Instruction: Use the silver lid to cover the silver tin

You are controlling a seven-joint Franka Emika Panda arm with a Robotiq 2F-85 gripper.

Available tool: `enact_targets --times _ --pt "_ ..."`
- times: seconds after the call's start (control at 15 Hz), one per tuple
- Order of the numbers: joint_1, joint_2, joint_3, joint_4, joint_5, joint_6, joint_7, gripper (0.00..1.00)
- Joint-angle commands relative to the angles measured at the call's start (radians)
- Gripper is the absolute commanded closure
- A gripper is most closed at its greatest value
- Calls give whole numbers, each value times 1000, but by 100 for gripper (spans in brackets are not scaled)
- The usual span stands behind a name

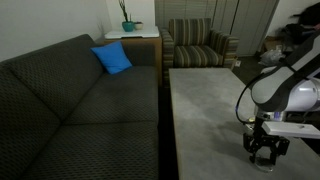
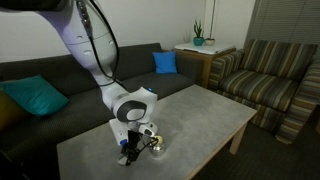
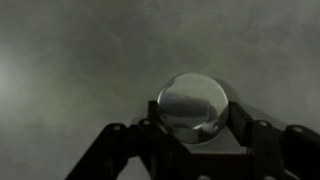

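— How far open on the gripper (image 2: 132,152)?

— Set partway closed, neither spread wide nor pressed together. Pinching the lid (image 3: 192,105) between the fingers (image 3: 152,118), with a pad against the rim on the left and another on the right, and no gap to see in the wrist view.

— Touching anything else?

— Hard to tell. Hangs low over the grey table (image 2: 200,110) in both exterior views, at the lower middle of the frame here and at the bottom right corner from the opposite angle. Too small there to judge contact between fingertips and tabletop.

— And the look of the lid?

— Round, flat and thin, silver-grey, with pale and dark patches of reflection across the face. Fills the lower middle of the wrist view, against dull grey tabletop, its lower rim just clear of the dark gripper body.

— Whereabouts for the tin?

— Just to the right of the fingers in an exterior view, in the lower middle of the frame. Shows there as the tin (image 2: 157,148): small, low and round, shiny, with a yellowish glint, standing on the table near the front edge. Close beside the gripper, yet impossible to say whether touching.

— Anything around?

— A dark sofa (image 2: 90,75) across the upper left, behind the table, with a blue cushion (image 2: 165,62) towards the upper middle.
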Motion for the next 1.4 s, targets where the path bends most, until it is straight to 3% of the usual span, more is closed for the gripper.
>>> enact_targets --times 0.0,0.4,1.33 --pt "40 31 -32 -85 5 172 53 56" --pt "102 -34 -60 -233 9 353 155 56" --pt "268 -98 -153 -416 83 613 295 56"
